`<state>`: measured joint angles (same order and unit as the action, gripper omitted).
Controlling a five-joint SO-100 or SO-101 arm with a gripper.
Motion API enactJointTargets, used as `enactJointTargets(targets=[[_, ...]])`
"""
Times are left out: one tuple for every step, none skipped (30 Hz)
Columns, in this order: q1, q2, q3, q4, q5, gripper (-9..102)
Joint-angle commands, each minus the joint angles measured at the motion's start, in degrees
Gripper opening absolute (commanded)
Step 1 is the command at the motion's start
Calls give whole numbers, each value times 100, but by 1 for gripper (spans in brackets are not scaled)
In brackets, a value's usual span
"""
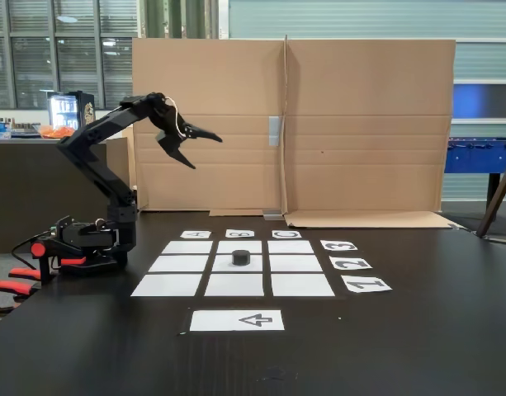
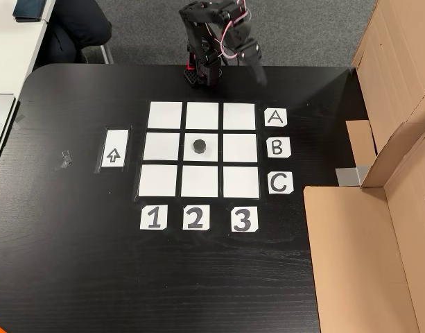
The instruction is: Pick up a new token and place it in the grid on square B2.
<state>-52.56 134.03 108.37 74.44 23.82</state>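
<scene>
The token (image 1: 241,257) (image 2: 200,146), a small dark hexagonal puck, sits upright near the middle of square B2 (image 1: 224,265) (image 2: 211,155), the centre sheet of the grid (image 1: 186,247) (image 2: 165,114). My gripper (image 1: 207,153) (image 2: 259,73) hangs high in the air, above and behind the grid's A row, well clear of the token. Its jaws are spread open and hold nothing. The arm is raised and reaching out from its base (image 1: 87,243) at the table's edge.
A white arrow sheet (image 1: 236,320) (image 2: 114,148) lies beside the grid, on the side away from the letter labels. Letter labels (image 2: 277,146) and number labels (image 2: 194,218) edge the grid. A cardboard wall (image 1: 319,124) (image 2: 378,229) stands along one side of the table. A seated person's dark clothing (image 2: 77,28) is off the table.
</scene>
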Motion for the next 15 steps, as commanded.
enactJointTargets(targets=[[-1239,1626,554,-316,-26,40],[-1529,2004,686,-343,-26,39],[-1793,2338,773,-352,9,38],[-2039,2619,817,-343,44,36],[-2285,2909,861,-308,70,35],[-2522,3164,914,-290,88,34],[-2777,3384,949,-264,97,33],[-3041,3595,993,-264,141,32],[-3305,3779,1028,-264,202,30],[-3568,3955,1063,-264,255,29],[-3814,4131,1107,-264,290,28],[-4043,4307,1143,-264,325,26],[-4254,4430,1151,-264,352,25],[-4447,4535,1151,-255,369,24],[-4605,4605,1160,-237,369,24]])
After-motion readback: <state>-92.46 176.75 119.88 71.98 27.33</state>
